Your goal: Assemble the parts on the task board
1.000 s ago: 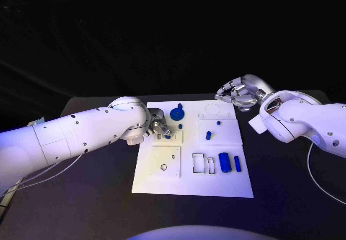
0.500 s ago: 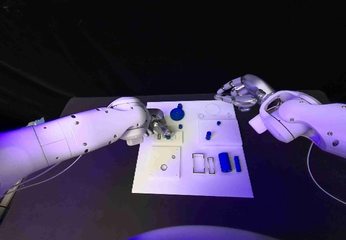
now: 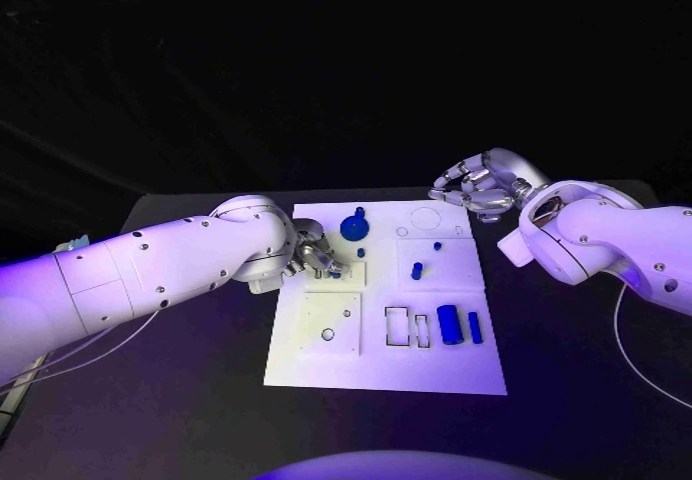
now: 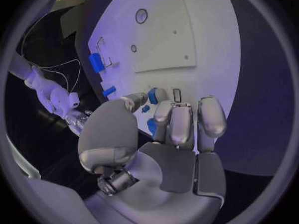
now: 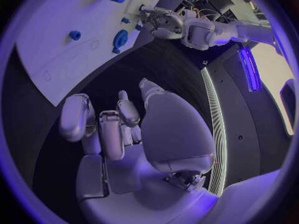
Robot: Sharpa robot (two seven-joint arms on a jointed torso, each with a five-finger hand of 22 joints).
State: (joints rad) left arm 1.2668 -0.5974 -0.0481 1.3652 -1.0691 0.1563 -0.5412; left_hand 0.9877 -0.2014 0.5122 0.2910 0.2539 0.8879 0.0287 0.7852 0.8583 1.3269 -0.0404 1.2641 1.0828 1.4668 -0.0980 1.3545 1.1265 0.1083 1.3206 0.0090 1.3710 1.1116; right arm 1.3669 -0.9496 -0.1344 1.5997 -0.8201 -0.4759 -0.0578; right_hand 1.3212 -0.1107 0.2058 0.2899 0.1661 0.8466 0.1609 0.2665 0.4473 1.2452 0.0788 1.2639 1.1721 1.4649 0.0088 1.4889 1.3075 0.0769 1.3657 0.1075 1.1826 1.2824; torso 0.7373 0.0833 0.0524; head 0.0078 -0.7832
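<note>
Left hand (image 3: 315, 256) is down on the white rectangular task board (image 3: 433, 375), fingers curled over a small blue plastic piece (image 4: 152, 95) by the little slots on the board's left half; in the left wrist view the fingertips (image 4: 181, 115) sit right around that piece and it looks pinched, though I can't tell how firmly. Close by on the board there's a round blue disc part (image 3: 355, 229) toward the far edge, a small blue peg (image 3: 417, 270) standing near the middle, and two blue cylinders (image 3: 450, 324) lying side by side on the right half next to the empty rectangular cutouts (image 3: 397, 327). Right hand (image 3: 479, 186) hovers off the board's far right corner over the black table (image 3: 188, 400), fingers curled in with nothing in them. My guess at the risk: the piece is tiny next to those fingers, so a slightly tilted grip could jam it at the slot edge or pop it loose, and the curled fingers could bump the disc close behind.
</note>
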